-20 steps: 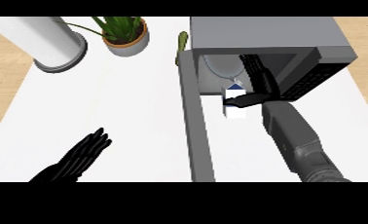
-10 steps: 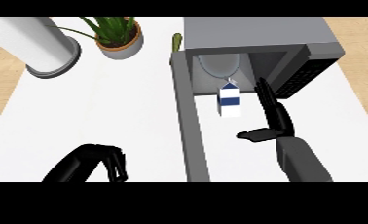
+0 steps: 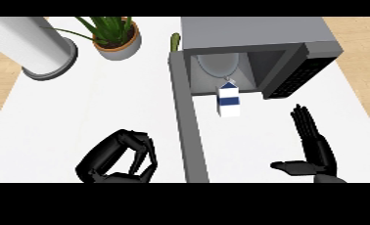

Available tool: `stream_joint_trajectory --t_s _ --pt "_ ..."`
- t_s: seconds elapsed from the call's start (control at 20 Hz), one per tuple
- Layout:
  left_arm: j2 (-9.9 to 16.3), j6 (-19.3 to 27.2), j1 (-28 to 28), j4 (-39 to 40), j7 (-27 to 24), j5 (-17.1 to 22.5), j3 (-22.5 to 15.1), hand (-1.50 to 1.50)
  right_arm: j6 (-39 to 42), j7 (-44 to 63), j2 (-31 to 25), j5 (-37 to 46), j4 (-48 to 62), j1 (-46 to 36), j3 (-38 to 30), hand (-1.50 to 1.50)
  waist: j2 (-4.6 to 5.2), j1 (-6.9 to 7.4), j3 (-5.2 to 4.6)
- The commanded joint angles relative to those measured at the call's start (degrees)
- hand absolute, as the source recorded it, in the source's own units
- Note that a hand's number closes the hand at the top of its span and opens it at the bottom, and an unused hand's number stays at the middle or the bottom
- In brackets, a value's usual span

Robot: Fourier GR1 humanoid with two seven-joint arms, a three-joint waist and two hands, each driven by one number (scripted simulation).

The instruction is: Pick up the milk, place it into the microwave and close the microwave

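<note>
Apparently standing at the microwave mouth, milk clears right-hand fingers.

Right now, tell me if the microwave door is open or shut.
Open. The microwave door swings out toward the robot, leaving the microwave cavity exposed with the milk carton standing upright at its mouth.

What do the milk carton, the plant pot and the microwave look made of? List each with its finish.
Milk carton: likely coated paperboard, given its gabled top and flat white faces with blue bands.
Plant pot: looks like glazed ceramic, light grey with an orange-brown rim.
Microwave: seemingly painted or brushed metal, an even grey casing; its open door shows the same grey.
</note>
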Motion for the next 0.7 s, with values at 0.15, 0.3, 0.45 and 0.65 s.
stream_joint_trajectory --t_s 0.15,0.3,0.45,0.65 --pt "-0.19 10.73 -4.99 8.42 -6.46 -5.78 -9.81 1.50 11.86 2.33 -4.28 -6.97 -18.49 14.24 0.30 -1.50 0.28 0.48 -0.01" --pt "-0.19 12.23 -5.96 12.02 -5.86 -2.04 -12.41 1.50 12.80 6.12 -4.34 -11.59 -29.28 18.95 -0.14 -1.50 0.36 0.49 -0.04" --pt "-0.19 21.57 -8.75 16.10 -8.66 -3.67 -22.34 1.50 15.90 3.91 -5.91 -13.04 -33.89 24.34 0.83 -1.50 0.56 0.57 0.08" --pt "-0.18 23.66 -13.04 22.01 -4.95 1.85 -28.56 1.50 19.13 11.30 -6.83 -18.59 -42.81 25.09 3.21 -1.50 0.85 -0.15 0.00"
